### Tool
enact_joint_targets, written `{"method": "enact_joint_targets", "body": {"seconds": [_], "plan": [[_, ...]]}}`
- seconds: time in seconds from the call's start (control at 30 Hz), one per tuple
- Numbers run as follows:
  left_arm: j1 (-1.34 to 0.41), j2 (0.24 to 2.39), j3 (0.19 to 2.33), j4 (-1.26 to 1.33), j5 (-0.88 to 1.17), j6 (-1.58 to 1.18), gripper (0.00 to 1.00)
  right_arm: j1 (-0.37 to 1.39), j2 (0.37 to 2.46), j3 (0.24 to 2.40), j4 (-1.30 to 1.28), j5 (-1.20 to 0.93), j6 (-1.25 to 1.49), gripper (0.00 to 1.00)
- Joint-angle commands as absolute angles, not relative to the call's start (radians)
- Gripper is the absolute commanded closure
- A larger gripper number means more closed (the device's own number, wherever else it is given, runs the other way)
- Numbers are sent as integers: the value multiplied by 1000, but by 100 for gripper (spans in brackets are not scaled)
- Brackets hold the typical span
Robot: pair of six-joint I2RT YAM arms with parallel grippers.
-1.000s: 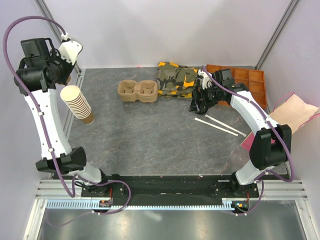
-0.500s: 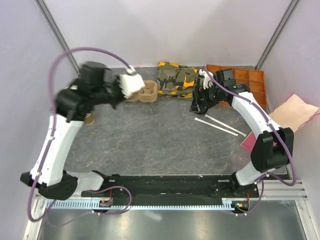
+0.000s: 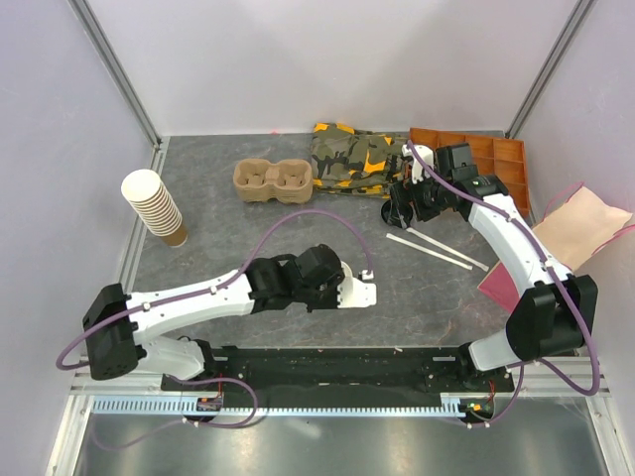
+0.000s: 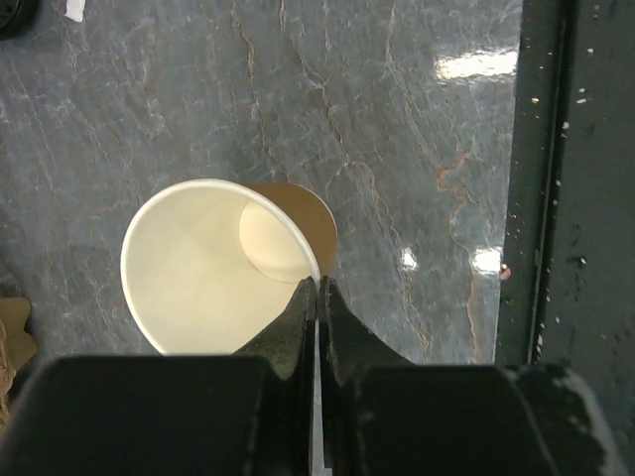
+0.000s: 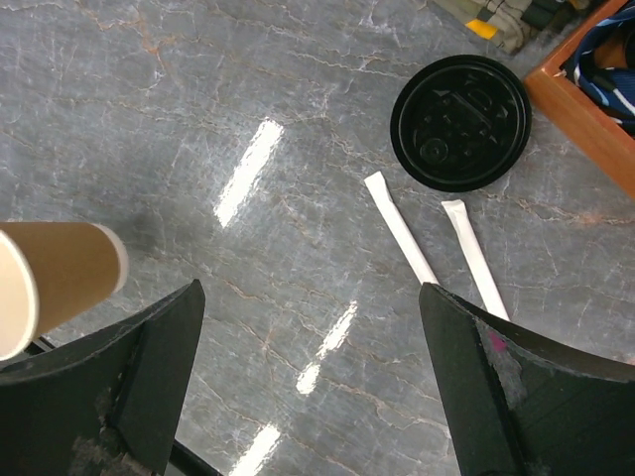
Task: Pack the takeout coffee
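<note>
arms (image 3: pixel 189 302): white shells | joints (image 3: pixel 303 278): black | cables (image 3: pixel 308 212): purple | claws (image 4: pixel 317 288): black

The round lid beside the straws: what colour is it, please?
Black; the lid shows best in the right wrist view.

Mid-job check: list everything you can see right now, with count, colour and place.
paper cup: one, tan, lidless, held by its rim, near centre
lid: one, black, lying flat, right of centre
wrapped straws: two, white, beside lid
cup stack: one, tan, far left
cup carrier: one, brown, far centre
cloth: one, camouflage, right of carrier
tray: one, orange, far right corner
paper: one, pinkish, right edge
table: one, grey marbled
left gripper: shut on paper cup rim
right gripper: open, by lid
</note>
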State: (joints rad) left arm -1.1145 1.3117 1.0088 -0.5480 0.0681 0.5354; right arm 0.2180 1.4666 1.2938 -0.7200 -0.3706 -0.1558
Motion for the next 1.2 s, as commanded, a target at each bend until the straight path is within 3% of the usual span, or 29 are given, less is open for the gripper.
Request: {"method": "enact_joint_targets", "body": {"seconds": [0.0,0.67,0.97,1.17], "plan": [[-1146,1345,980,-302,-63,485,98,213,1451,1295,-712,-351,-170,2],[-1146,1462,968,-314,-55,472,98,210,1477,1285,-701,-393,-163,2],[-1144,1470,954,-311,-55,465,77,212,1486,1293,-701,-390,-158,2],[-1141,1427,976,-325,-54,456,57,212,1489,1295,-701,-393,-158,2]]}}
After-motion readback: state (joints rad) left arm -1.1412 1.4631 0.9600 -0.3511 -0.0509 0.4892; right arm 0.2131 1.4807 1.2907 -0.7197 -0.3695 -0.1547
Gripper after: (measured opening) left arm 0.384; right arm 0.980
